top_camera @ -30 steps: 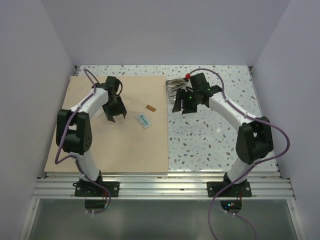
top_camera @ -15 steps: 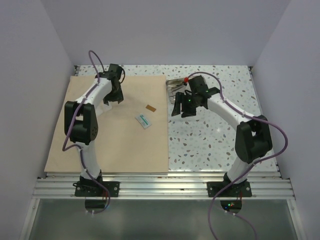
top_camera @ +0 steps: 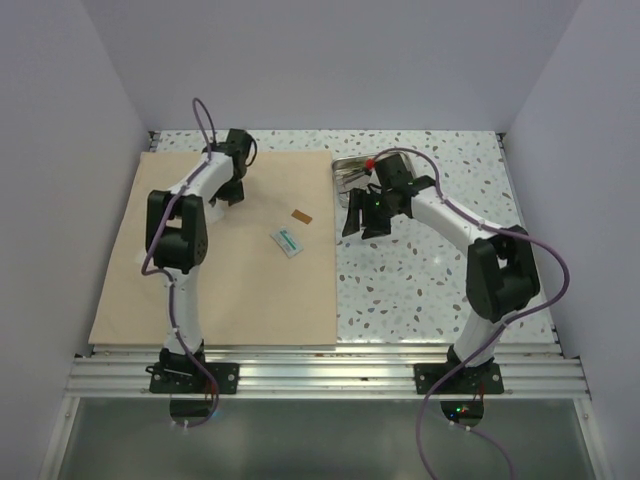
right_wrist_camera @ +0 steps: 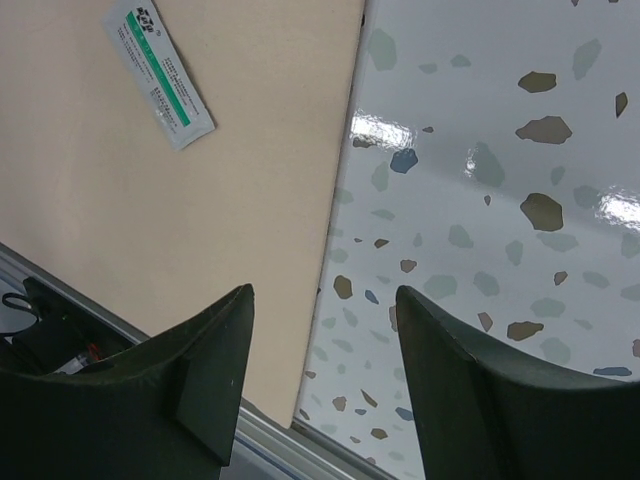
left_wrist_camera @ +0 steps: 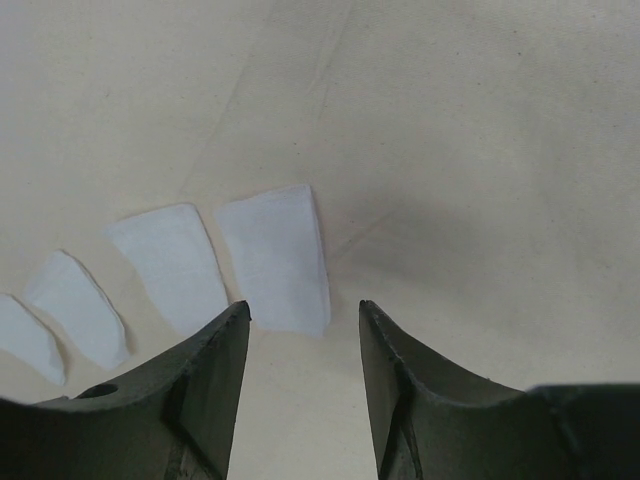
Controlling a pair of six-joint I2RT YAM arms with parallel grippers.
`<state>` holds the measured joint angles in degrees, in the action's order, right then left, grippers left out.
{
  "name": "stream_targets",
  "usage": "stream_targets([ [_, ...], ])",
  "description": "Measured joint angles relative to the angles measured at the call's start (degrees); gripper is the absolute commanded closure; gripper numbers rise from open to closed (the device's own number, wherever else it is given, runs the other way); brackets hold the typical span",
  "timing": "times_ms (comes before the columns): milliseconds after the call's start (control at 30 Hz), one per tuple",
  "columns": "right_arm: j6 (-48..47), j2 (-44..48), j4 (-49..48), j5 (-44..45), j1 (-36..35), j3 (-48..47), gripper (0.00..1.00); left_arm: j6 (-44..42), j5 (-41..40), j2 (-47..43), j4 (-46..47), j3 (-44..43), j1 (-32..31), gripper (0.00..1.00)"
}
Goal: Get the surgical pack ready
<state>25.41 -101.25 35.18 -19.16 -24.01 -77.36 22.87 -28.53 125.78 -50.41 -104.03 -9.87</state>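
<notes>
The tan wrap sheet lies spread flat on the left half of the table. The shiny steel tray sits off the sheet at the far middle, partly hidden by the right arm. A green-and-white packet and a small brown packet lie on the sheet; the green packet also shows in the right wrist view. My left gripper is open and empty over the sheet's far part, just short of several white squares fanned out on the sheet. My right gripper is open and empty above the sheet's right edge.
The speckled tabletop lies right of the sheet. An aluminium rail runs along the near edge. White walls close in the left, right and back sides.
My left gripper has moved from the middle of the sheet toward its far part. My right gripper has barely moved, near the tray. The packets have not moved.
</notes>
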Motion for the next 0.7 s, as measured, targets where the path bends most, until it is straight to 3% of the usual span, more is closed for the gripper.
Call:
stream_targets([
  [367, 0.0, -0.74, -0.07, -0.39, 0.0, 0.07, 0.37, 0.28, -0.61, 4.24, -0.66, -2.03, -0.02, 0.54],
  [700, -0.02, -0.74, -0.13, -0.96, 0.0, 0.9, 0.37, 0.59, -1.16, 4.52, -1.11, -2.03, 0.13, 0.66],
])
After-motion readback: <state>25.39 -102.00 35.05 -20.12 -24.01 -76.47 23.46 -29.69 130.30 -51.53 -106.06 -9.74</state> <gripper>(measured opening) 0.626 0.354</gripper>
